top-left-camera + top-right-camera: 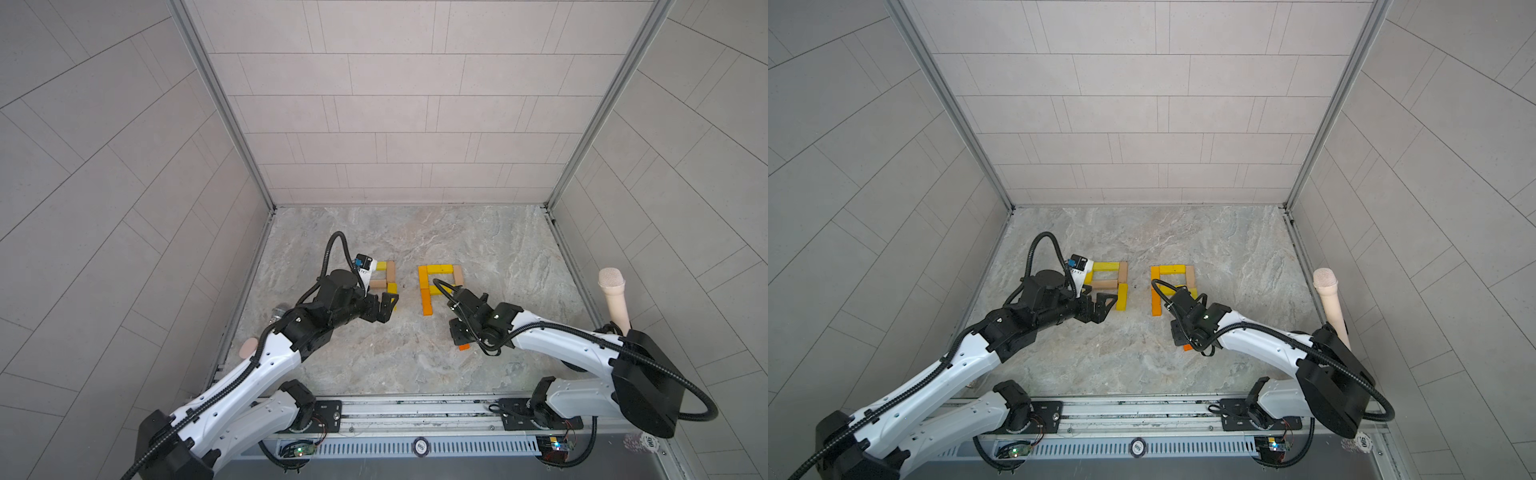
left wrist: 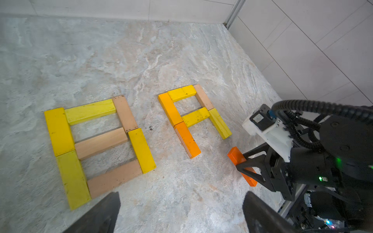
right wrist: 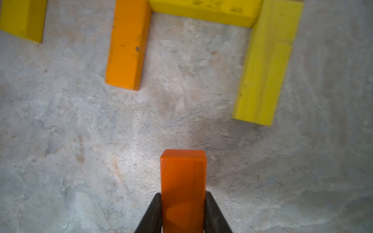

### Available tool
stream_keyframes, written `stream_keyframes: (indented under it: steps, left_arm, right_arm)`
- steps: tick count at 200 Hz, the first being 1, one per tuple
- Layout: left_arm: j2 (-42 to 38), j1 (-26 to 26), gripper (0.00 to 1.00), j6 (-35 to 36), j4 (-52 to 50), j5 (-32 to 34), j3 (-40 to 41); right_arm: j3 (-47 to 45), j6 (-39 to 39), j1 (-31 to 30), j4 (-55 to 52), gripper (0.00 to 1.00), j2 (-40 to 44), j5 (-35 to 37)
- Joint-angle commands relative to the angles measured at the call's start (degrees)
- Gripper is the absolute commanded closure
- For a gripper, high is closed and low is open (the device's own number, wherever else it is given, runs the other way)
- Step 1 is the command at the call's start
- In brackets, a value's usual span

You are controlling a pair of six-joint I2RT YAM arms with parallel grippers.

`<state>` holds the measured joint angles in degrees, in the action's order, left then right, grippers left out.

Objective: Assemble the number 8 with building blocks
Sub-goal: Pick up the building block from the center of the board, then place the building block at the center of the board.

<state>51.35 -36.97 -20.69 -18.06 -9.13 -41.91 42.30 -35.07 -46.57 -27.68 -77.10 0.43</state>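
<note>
Now your right fingers [image 3: 154, 213] clamp the orange bar [image 3: 183, 177], left fingers [image 2: 101, 215] gape empty; next, close the unfinished 8 [image 2: 195, 117] ahead.

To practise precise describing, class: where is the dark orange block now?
In the right wrist view, the dark orange block is clamped in the right pincer, facing the gap between the orange bar and yellow bar of the unfinished 8.
</note>
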Motion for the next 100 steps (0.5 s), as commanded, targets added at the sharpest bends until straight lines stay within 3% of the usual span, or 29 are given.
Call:
stream_keyframes:
  steps: [1,100]
  left_arm:
    - [-1.8,0.9,0.00,-3.1,-2.9,3.0,0.8]
    - [-3.7,3.4,0.00,-6.6,-3.0,2.1,2.5]
  right_arm:
    - [2.7,4.6,-3.3,0.1,0.71,-3.3,0.3]
    - [7.7,9.4,-9.7,-0.3,0.66,-14.0,-1.3]
